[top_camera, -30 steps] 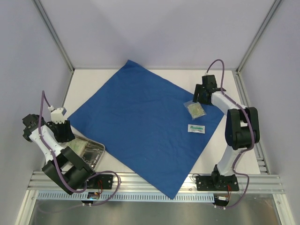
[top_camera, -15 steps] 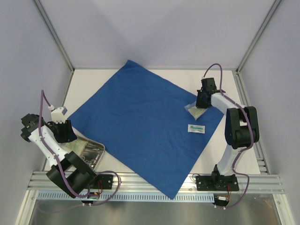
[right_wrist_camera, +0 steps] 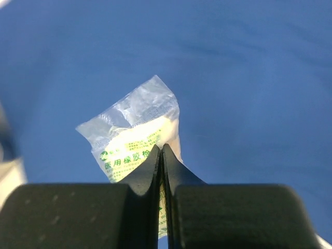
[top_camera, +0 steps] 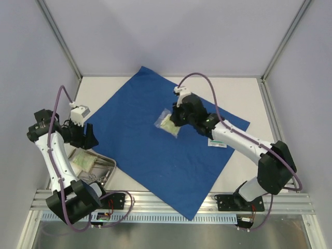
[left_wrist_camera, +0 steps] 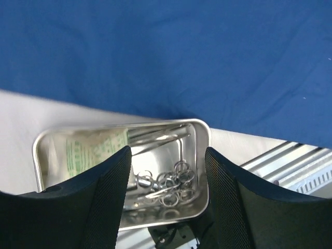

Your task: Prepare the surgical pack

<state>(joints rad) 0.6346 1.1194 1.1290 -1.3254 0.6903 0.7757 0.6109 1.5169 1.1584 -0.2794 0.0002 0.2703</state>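
The surgical pack is a royal-blue drape [top_camera: 150, 150] spread flat on the table like a diamond, and it fills the upper part of the left wrist view [left_wrist_camera: 166, 52]. My right gripper [top_camera: 176, 119] hangs over the drape's middle, shut [right_wrist_camera: 161, 150] on a clear glove packet [right_wrist_camera: 135, 124] with green print. The packet [top_camera: 167, 124] dangles just left of the fingers. My left gripper [top_camera: 88, 139] stands open [left_wrist_camera: 167, 153] above the steel tray [left_wrist_camera: 205, 132], by the drape's left corner, with nothing between its fingers.
The steel tray [top_camera: 106, 165] sits at the near left and holds ring-handled instruments [left_wrist_camera: 168, 184] and a green-printed packet [left_wrist_camera: 93, 150]. A small white packet [top_camera: 218, 142] lies on the drape near its right corner. Aluminium rails [top_camera: 171, 199] run along the near edge.
The right gripper shut on the glove packet at the drape's right corner and carried it left to the middle. The left arm swung up toward the drape, and its jaws spread wider.
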